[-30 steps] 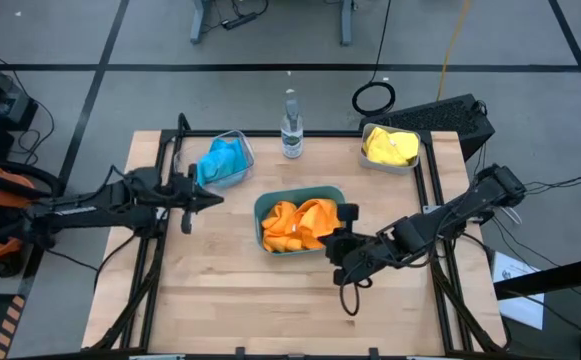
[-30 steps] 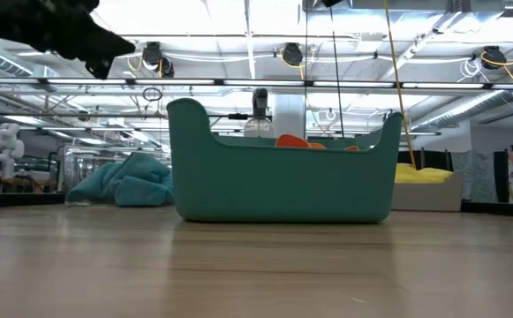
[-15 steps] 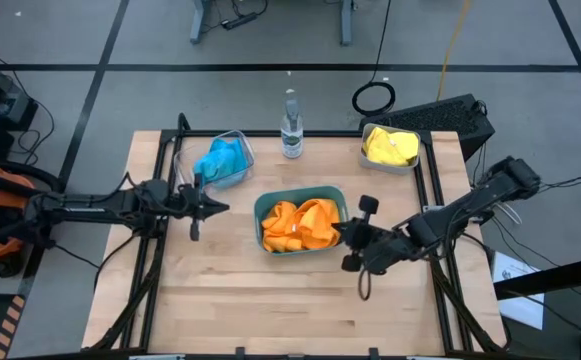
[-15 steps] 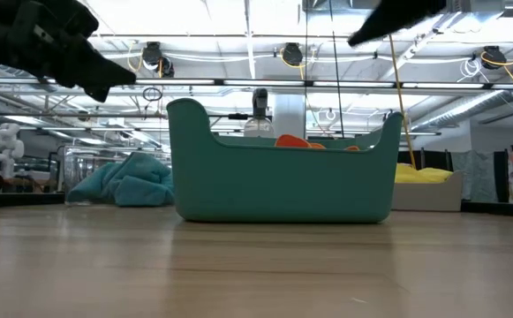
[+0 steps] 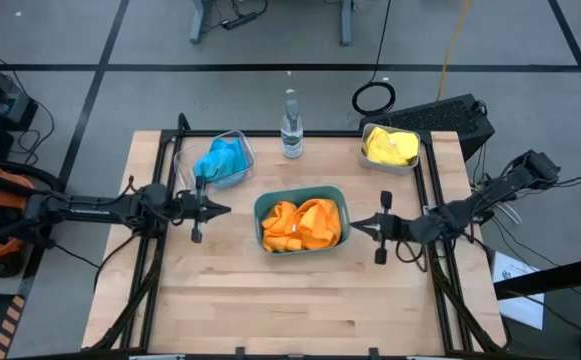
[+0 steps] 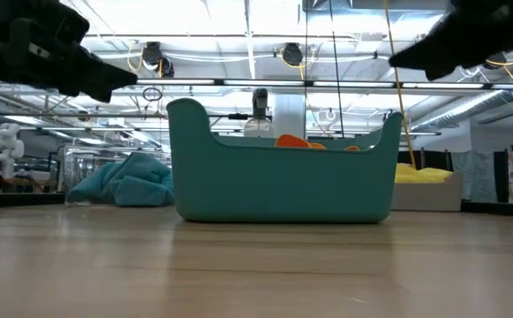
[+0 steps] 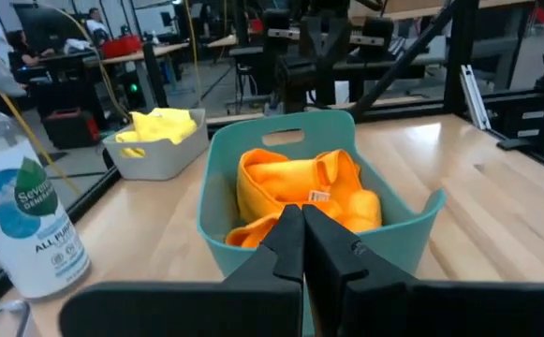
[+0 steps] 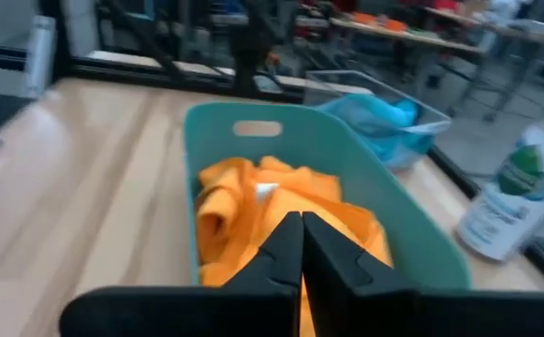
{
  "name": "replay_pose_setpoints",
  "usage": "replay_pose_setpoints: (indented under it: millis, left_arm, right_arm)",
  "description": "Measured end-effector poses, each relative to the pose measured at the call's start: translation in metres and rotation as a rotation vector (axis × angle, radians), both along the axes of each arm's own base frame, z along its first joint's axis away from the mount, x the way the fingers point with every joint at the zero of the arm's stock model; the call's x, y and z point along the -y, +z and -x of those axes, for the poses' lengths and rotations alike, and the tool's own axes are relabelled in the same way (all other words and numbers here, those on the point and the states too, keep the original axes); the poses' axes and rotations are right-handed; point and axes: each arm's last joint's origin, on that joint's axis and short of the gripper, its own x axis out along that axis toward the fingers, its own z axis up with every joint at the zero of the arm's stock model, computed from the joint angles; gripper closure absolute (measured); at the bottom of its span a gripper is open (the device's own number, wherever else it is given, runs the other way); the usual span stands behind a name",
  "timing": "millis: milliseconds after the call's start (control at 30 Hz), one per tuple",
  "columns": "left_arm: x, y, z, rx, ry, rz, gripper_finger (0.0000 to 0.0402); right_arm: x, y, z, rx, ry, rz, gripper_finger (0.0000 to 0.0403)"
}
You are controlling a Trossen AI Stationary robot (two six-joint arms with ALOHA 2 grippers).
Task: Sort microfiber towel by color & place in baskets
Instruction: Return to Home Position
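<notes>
Your left claw (image 5: 220, 208) hung at 9 o'clock of the teal basket (image 5: 300, 191) in the middle of the worktop (image 5: 270, 300), your right claw (image 5: 360, 224) at 3 o'clock, each with fingers pressed together on nothing. Orange towels (image 5: 300, 222) filled the teal basket; blue towels (image 5: 220, 160) lay in the clear basket (image 5: 240, 137) at 10 o'clock, yellow towels (image 5: 390, 145) in the pale grey basket (image 5: 395, 168) at 2 o'clock, a bottle (image 5: 290, 128) at 12
</notes>
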Motion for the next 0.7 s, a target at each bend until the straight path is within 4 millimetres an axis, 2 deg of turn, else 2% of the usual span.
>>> replay_pose_setpoints:
  millis: [233, 467, 700]
  left_arm:
    - [0.000, -0.023, 0.003, -0.001, 0.010, 0.026, 0.0401]
    - [-0.001, -0.024, 0.003, -0.007, 0.025, 0.040, 0.0401]
    - [-0.001, -0.024, 0.003, -0.013, 0.022, 0.021, 0.0401]
  right_arm:
    - [0.010, -0.023, 0.017, 0.075, 0.108, -0.020, 0.0403]
    - [0.016, -0.042, 0.027, 0.071, 0.136, -0.016, 0.0403]
    - [0.020, -0.057, 0.038, 0.164, 0.190, -0.011, 0.0403]
